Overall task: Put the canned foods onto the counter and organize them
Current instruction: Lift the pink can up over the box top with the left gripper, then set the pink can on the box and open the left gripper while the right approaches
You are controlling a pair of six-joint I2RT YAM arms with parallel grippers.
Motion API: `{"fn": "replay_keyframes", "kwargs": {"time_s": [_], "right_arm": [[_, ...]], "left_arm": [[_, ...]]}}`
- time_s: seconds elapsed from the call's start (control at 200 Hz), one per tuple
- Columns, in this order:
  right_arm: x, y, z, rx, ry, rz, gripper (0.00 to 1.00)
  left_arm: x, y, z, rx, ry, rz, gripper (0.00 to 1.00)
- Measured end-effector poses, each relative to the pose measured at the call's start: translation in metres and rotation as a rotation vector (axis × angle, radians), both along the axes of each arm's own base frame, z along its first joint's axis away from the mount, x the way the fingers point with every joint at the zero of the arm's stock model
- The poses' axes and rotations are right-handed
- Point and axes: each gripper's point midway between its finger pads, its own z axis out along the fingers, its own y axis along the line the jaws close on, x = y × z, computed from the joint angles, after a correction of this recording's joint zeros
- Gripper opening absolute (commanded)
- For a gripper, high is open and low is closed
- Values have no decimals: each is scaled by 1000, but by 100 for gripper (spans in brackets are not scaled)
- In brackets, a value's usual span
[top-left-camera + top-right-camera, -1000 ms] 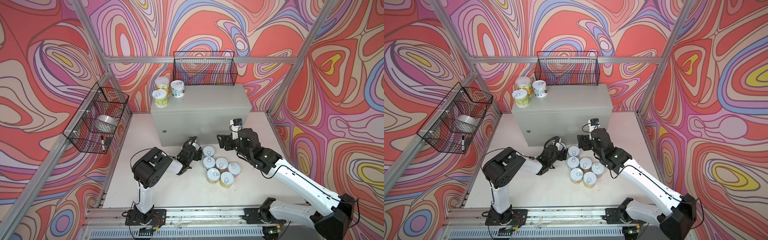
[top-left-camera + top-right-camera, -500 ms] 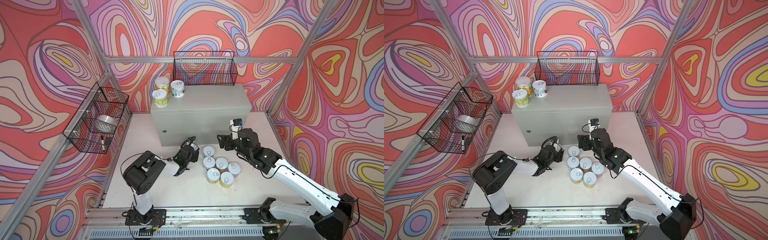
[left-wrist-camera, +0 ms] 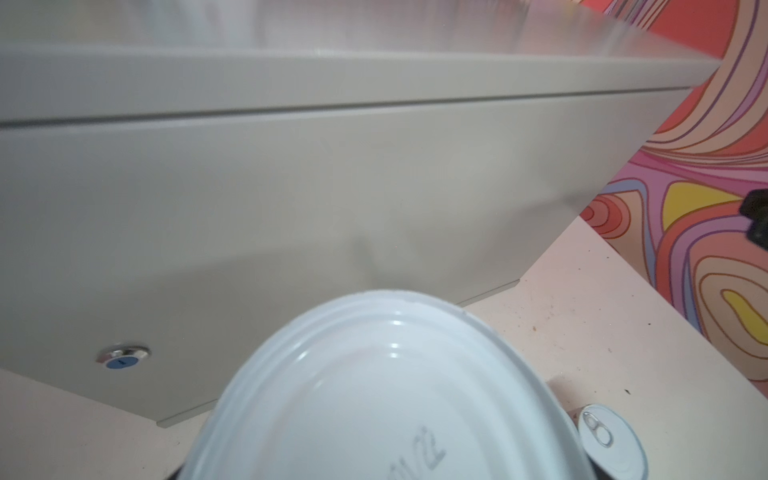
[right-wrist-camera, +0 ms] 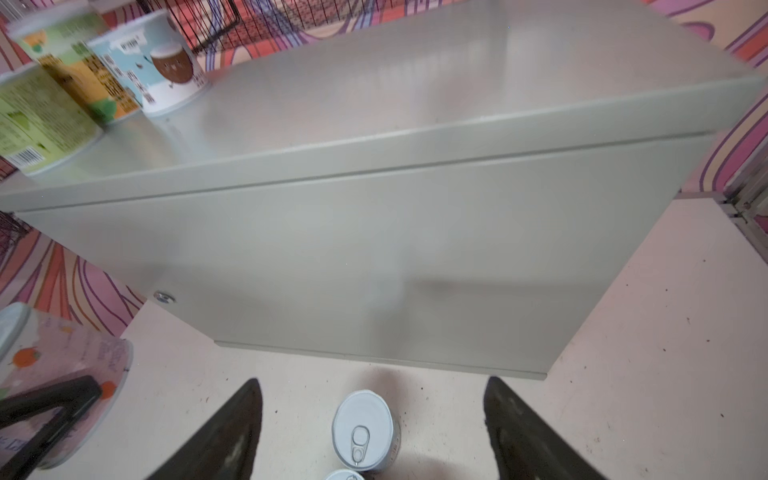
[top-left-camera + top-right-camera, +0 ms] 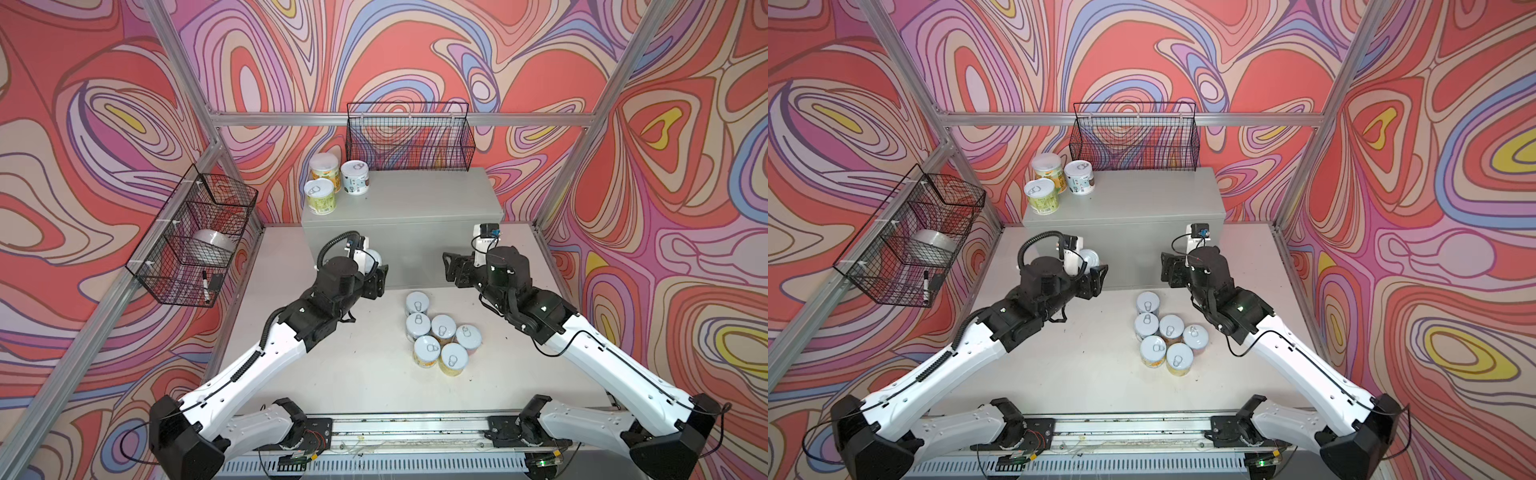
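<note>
Before the light-grey metal cabinet box (image 5: 415, 253)
Left hand (image 5: 374, 270) clamps a pink-labelled round tin (image 4: 54, 361); right hand (image 4: 372, 382), spread apart, hovers beside six silver-lidded tins (image 5: 443, 326).

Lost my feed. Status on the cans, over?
Left gripper shut on pink can, in front of counter. Right gripper open above table cans. Three cans on counter's left end; nothing blocking.

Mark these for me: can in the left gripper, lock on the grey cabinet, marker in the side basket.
held can (image 3: 382, 386): left wrist view, on its flat end face.
cabinet lock (image 3: 121, 357): left wrist view, on its round face.
marker (image 5: 205, 286): in a top view, mid-barrel.
</note>
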Motion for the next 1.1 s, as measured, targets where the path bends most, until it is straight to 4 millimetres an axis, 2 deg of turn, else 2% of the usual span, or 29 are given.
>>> {"fn": "replay_keyframes", "kwargs": {"time_s": [0.13,0.235,0.295,0.366,0.501,0.746,0.971,1.097], "right_arm": [[-2,-3,28,25,-37,-8,86],[-2,-4,49,45,-65,-12,86],[0,-3,58,53,-80,-12,86],[2,-2,66,55,-91,-13,86],[12,5,71,34,-94,-12,86],[24,11,72,-8,-96,-12,87],[33,5,86,-16,-125,-36,87],[41,8,83,-21,-120,-37,87]], "left_arm": [[-3,1,54,-4,-18,-7,0],[4,-5,103,-17,-64,-12,0],[10,-9,123,-23,-89,-14,0],[18,-15,136,-17,-102,-15,0],[45,-28,132,18,-84,-11,0],[106,-34,95,90,3,36,0],[130,-32,85,120,24,60,0],[135,-29,85,126,25,76,0]]}}
